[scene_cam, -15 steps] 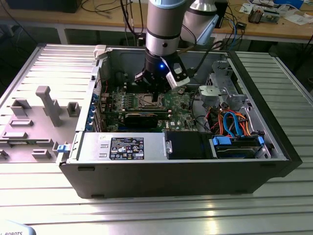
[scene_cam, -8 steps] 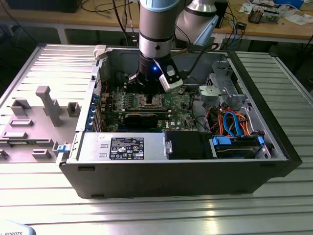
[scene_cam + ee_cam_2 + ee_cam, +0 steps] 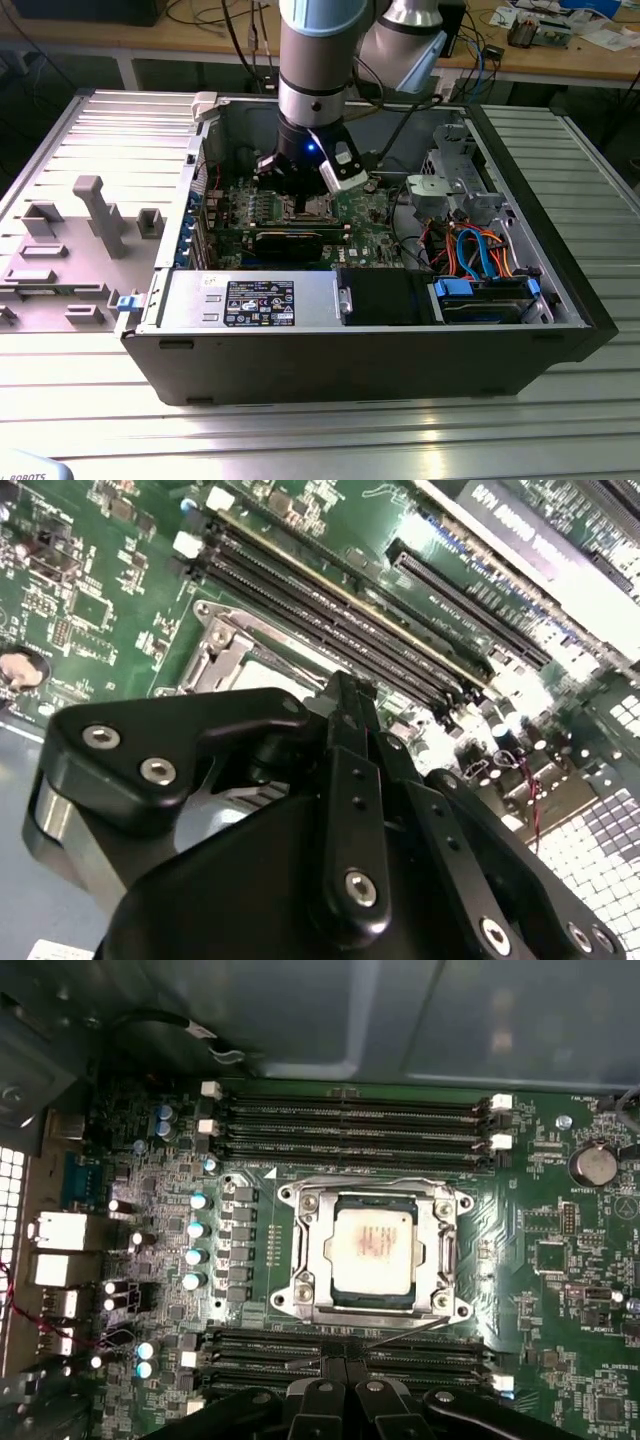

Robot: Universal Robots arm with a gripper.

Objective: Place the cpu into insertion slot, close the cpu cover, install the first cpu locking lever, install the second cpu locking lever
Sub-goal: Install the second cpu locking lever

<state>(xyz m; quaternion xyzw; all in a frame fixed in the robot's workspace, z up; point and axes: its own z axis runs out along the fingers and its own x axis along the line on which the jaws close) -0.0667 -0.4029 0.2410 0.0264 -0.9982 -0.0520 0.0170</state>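
Cpu (image 3: 373, 1248) in covered slot, hand (image 3: 344, 1370) beside, seemingly closed

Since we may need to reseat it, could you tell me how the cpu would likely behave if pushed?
The cpu looks flat and rigid, so it likely won't bend or roll. Framed by the cover, it probably wouldn't slide. Its smooth metal top may be slippery.

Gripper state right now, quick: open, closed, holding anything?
Gripper: fingers closed together, holding nothing visible, poised just beside the insertion slot, where the cpu sits under the closed cpu cover.
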